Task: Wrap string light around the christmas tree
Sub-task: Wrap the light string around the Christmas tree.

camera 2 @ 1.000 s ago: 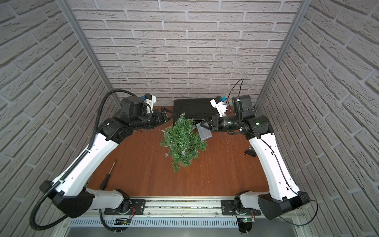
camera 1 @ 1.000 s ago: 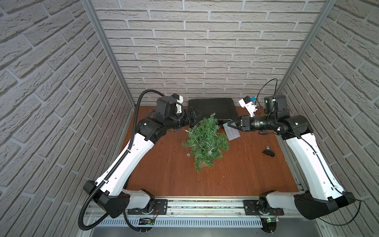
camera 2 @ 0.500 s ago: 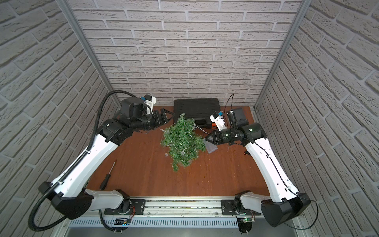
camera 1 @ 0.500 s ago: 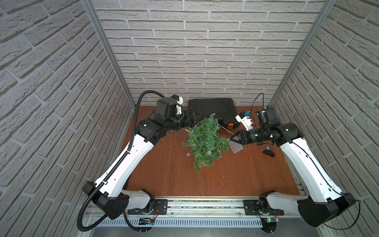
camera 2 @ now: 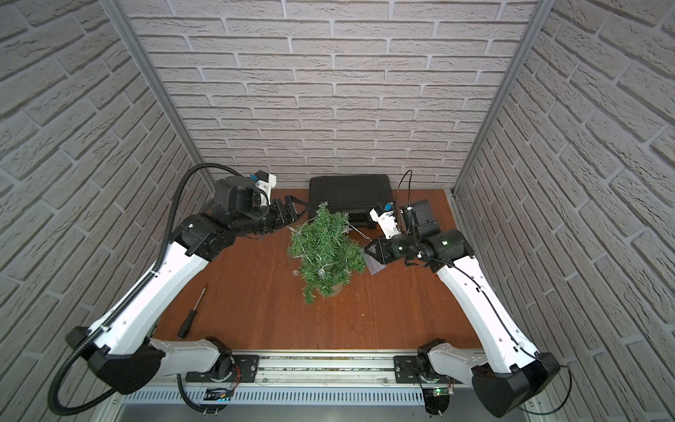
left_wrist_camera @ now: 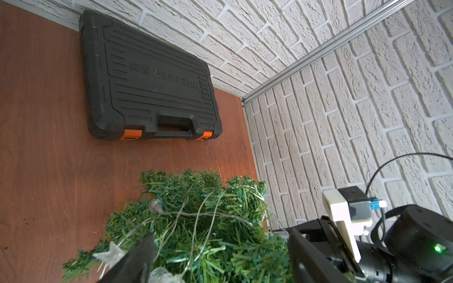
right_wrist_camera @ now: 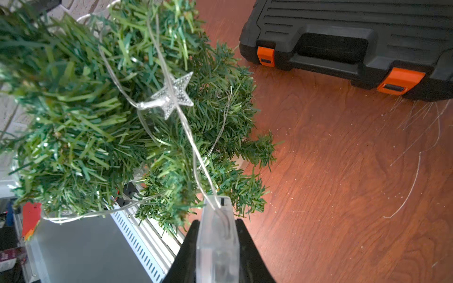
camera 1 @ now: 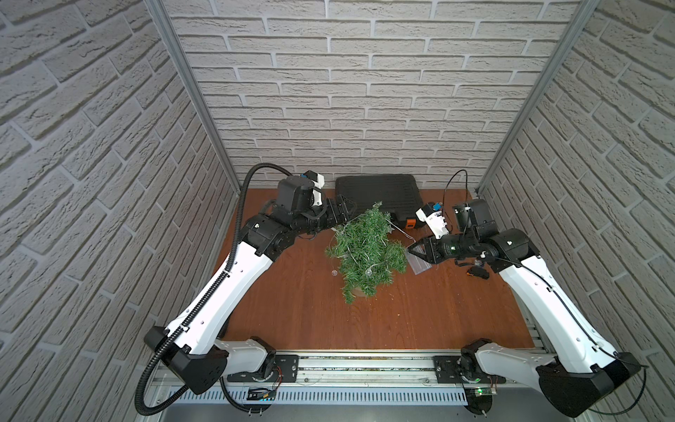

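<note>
The right gripper [camera 1: 414,252] has moved. A second ago it was up close to the front edge of the black case [camera 1: 378,190]. Now it has pulled away from the case and sits farther out over the brown table [camera 1: 401,310]. It took the end of the string light [camera 1: 369,271] along with it. The left gripper [camera 1: 349,213] has stayed put by the case's left front corner. The christmas tree [camera 1: 365,252] has not moved either. It stands just in front of the case, with the string light looped over its branches.

The right wrist view shows the grip best. The two black fingers [right_wrist_camera: 247,252] are nearly closed and pinch the clear box [right_wrist_camera: 217,240] at the end of the string light. The wire runs from the box past a clear star [right_wrist_camera: 175,95] on the tree.

The left wrist view shows the left gripper's fingers [left_wrist_camera: 137,259] spread wide apart and holding nothing.

Only in a top view can I see a screwdriver [camera 2: 191,314], far out from the case's left end. In a top view I also see a small dark thing [camera 1: 476,272] out from the case's right end.
</note>
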Robot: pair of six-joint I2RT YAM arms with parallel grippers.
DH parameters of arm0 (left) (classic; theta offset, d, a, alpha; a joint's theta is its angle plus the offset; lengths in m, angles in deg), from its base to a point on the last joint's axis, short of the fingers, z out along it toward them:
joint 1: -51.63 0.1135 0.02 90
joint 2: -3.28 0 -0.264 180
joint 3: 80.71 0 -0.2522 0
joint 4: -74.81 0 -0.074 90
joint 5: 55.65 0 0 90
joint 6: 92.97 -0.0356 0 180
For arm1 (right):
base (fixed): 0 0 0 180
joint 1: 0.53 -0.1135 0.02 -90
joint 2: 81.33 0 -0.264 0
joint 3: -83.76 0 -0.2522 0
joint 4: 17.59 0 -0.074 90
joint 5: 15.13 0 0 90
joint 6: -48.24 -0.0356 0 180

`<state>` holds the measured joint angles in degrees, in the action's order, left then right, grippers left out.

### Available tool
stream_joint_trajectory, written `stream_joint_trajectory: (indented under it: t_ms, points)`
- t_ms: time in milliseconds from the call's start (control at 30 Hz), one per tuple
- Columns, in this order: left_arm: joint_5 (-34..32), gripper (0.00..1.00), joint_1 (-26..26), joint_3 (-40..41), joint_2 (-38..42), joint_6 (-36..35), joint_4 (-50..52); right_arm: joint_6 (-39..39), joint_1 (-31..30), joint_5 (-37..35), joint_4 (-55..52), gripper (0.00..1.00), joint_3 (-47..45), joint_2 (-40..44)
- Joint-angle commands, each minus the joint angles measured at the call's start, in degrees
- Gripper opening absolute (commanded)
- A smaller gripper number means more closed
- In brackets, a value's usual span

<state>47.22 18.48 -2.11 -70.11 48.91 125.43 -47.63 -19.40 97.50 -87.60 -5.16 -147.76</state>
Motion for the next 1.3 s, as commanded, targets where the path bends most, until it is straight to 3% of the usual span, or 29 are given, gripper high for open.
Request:
stream_joint_trajectory:
  t_ms: [0,167,567,933,1100,1267]
  points:
    - [-2.1,0.84,-0.3,2.0,3.5,-1.8,-4.8,3.6,-0.6,-6.6,5.1,0.24,-1.7,3.4]
    - [-2.7,0.84,-0.5,4.0,5.7,-1.9,-6.8,9.1,-0.6,-10.9,8.2,0.24,-2.5,3.7]
    - [-2.7,0.84,-0.9,6.1,6.4,-1.2,-7.5,13.6,-2.8,-12.8,20.3,0.27,-7.6,-2.2]
    - [-3.9,0.84,-1.1,7.2,7.4,-1.0,-7.5,10.7,-3.1,-13.5,26.3,0.29,-9.7,-1.7]
    - [-9.6,0.86,-1.1,4.8,8.1,-6.2,-3.3,7.9,-3.1,-23.5,26.3,0.38,-9.2,3.2]
    - [-24.8,0.98,-1.0,5.4,10.5,-14.6,0.7,2.6,-3.1,-35.9,29.4,0.66,-12.6,12.1]
